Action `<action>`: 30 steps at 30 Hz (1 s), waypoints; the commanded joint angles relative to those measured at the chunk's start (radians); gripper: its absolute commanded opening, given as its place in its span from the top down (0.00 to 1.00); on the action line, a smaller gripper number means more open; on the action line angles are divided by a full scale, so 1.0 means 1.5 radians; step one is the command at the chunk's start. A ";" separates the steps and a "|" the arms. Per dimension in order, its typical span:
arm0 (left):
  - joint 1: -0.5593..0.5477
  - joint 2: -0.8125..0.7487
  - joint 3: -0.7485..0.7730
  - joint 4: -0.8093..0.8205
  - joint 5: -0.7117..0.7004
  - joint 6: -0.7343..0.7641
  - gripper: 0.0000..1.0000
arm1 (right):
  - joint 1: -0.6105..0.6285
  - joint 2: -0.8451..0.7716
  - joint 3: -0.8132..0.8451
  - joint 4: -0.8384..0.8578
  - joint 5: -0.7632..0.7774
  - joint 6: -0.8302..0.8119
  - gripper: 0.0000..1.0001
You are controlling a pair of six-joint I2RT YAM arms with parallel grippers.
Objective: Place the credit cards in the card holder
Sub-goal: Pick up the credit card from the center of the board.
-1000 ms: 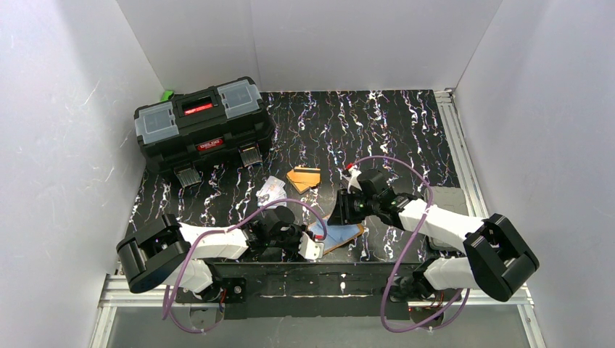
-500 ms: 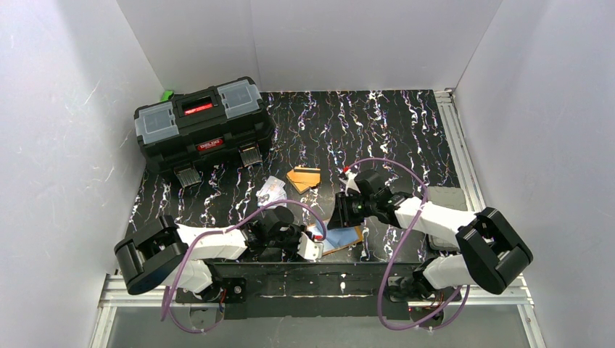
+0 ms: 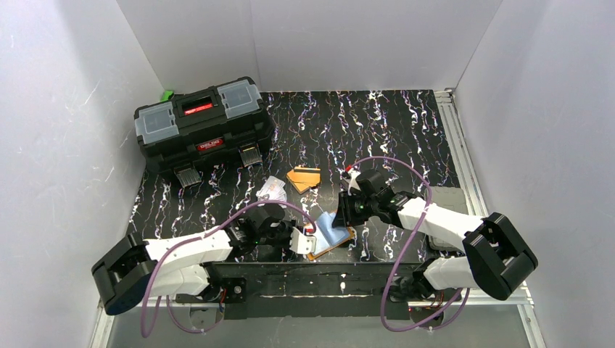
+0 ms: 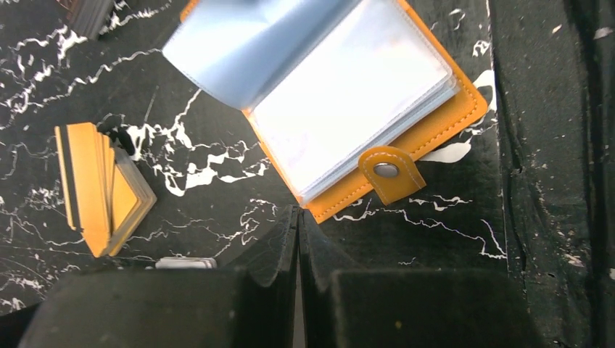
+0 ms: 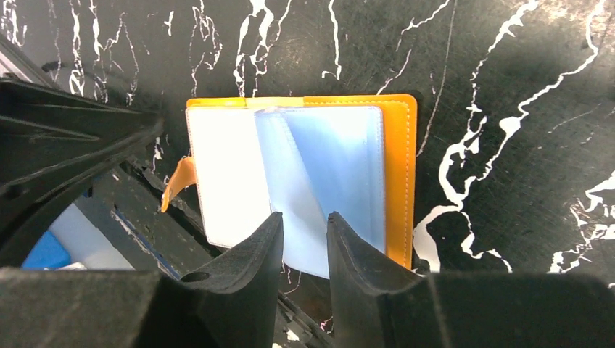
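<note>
The card holder lies open near the front edge, orange cover down, with clear bluish sleeves fanned up and its snap tab sticking out. My left gripper is shut, empty, with its tips against the holder's orange edge. My right gripper hangs over the holder's other side, jaws a little apart, with a curled sleeve's edge showing in the gap between them. A stack of orange credit cards with dark stripes lies behind the holder, also seen from the left wrist. Pale white credit cards lie left of the orange ones.
A big black toolbox stands at the back left. The mat's front edge and the arms' mounting rail run just in front of the holder. White walls close in both sides and the back.
The left arm has shifted a little, its elbow swinging down-left. The holder has shifted slightly left and a sleeve now stands up. The right jaws have narrowed a little.
</note>
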 commanded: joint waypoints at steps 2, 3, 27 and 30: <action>0.003 -0.024 0.034 -0.064 0.029 -0.015 1.00 | 0.005 -0.021 0.023 -0.022 0.041 -0.025 0.64; 0.003 -0.022 0.034 -0.063 0.029 -0.016 1.00 | 0.006 -0.023 0.027 -0.030 0.049 -0.029 0.64; 0.220 -0.001 0.179 -0.125 0.068 -0.200 1.00 | -0.065 0.132 0.243 0.001 0.057 -0.064 0.41; 0.260 0.006 0.196 -0.133 0.096 -0.191 1.00 | -0.090 0.234 0.341 0.013 0.028 -0.066 0.36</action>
